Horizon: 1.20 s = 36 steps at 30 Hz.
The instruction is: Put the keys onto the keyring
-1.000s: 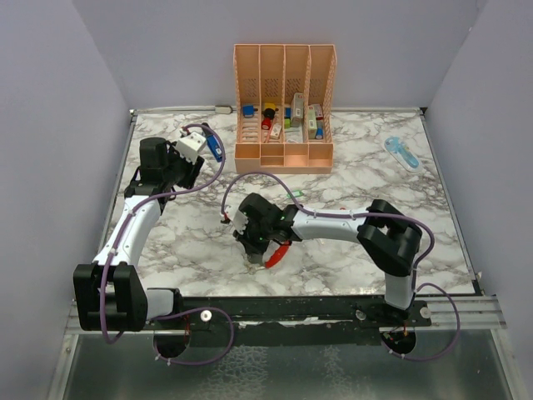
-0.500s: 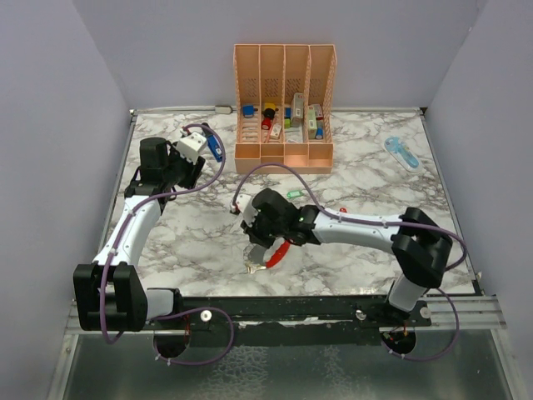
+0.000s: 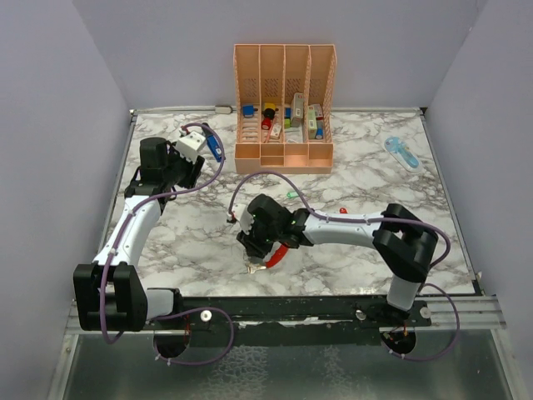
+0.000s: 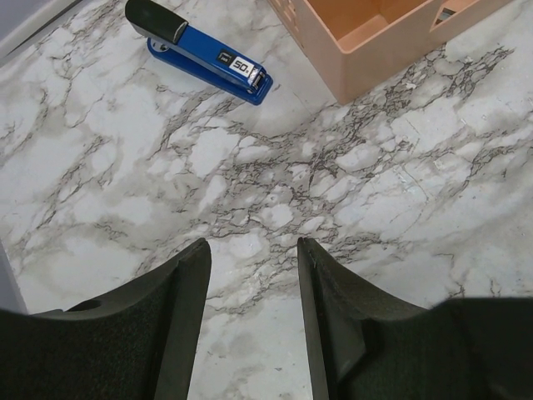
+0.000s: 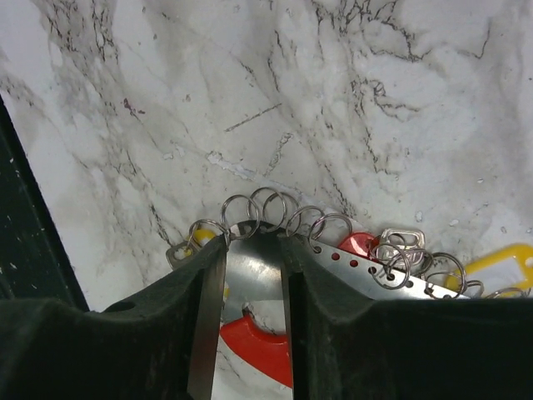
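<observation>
My right gripper (image 3: 256, 252) is low near the table's front middle and opening at the keyring (image 3: 278, 256). In the right wrist view the gripper's parted fingers are over the keyring's curved metal band (image 5: 250, 275), which has a red part (image 5: 258, 343) below and several small split rings along its edge. Keys with a yellow head (image 5: 202, 234) and a red head (image 5: 358, 244) hang from the rings; a yellow tag (image 5: 500, 262) lies at the right. A green key (image 3: 291, 195) and a red key (image 3: 342, 211) lie loose on the marble. My left gripper (image 3: 187, 167) is open and empty (image 4: 252, 250).
A peach slotted organizer (image 3: 285, 108) with small coloured items stands at the back; its corner shows in the left wrist view (image 4: 375, 33). A blue stapler (image 3: 215, 147) (image 4: 200, 54) lies left of it. A long light-blue tool (image 3: 402, 152) lies at the back right.
My right arm's elbow swung out to the right and partly back while the gripper stayed near the front with the keyring. The left arm has not moved.
</observation>
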Motion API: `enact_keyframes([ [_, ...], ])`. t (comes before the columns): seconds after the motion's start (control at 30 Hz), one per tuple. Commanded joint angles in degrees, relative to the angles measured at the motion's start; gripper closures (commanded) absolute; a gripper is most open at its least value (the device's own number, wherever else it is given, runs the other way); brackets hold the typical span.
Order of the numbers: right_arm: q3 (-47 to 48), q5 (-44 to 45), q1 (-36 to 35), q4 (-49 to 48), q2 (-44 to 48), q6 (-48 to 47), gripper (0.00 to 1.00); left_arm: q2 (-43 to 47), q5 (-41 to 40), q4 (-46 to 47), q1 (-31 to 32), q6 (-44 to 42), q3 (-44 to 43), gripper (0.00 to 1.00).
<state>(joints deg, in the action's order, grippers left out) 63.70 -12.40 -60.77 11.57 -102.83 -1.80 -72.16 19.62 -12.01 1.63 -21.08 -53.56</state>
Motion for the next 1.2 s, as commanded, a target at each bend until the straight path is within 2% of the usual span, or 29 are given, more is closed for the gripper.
enact_keyframes([
  [0.0,2.91,-3.86,-0.45,0.05,-1.76,-1.56,0.65,0.44,-1.52,1.63,0.04,0.68,-0.33,0.51],
  [0.37,5.48,-0.26,-0.84,-0.25,-6.87,-3.34,0.63,0.33,-1.38,1.72,0.04,0.37,-0.06,0.51],
  [0.6,6.20,0.28,-0.78,0.59,-9.27,-3.68,0.65,0.31,-1.29,1.76,0.05,0.25,-0.01,0.51],
  [0.67,5.73,0.24,-0.78,0.56,-9.39,-3.65,0.69,0.27,-1.31,1.79,0.11,0.25,0.03,0.51],
  [0.87,4.82,1.42,-0.81,0.74,-9.33,-3.14,0.93,0.20,-1.19,1.88,0.05,0.18,0.04,0.51],
  [1.0,4.41,2.59,-0.78,0.06,-8.40,-2.70,0.99,0.27,-1.24,1.74,0.11,0.25,-0.13,0.51],
  [1.17,3.76,5.50,-0.80,-1.12,-4.57,-2.09,0.99,0.35,0.91,0.90,0.13,0.15,-0.37,0.51],
])
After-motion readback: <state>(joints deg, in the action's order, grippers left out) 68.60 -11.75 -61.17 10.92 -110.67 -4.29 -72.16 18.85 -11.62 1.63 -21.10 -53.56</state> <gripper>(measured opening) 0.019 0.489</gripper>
